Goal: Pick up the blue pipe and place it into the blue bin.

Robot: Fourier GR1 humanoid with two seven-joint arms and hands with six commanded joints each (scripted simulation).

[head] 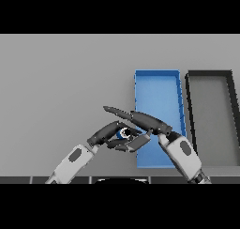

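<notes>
Blue pipe (123,133): only a small bit shows, centre-low in frame, just left of the bin's edge; long axis can't be told.
Left hand (143,121): nearest, thumb and fingers pinching the pipe.
Right hand (107,134): alongside, reaching over the pipe.
Blue bin (157,85): immediately right.
Dark bin (229,89): far right.

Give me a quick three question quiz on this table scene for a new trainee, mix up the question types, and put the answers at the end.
1. True or false: the small blue pipe already lies inside the blue rectangular bin.
2. Which tray stands farthest toward the right edge? A) blue rectangular bin B) dark grey rectangular tray
3. Fill in: the pipe sits between the left hand and the ____ hand.

Key: 1 false, it is at the bin's left edge, between the hands. 2 B. 3 right.
</notes>
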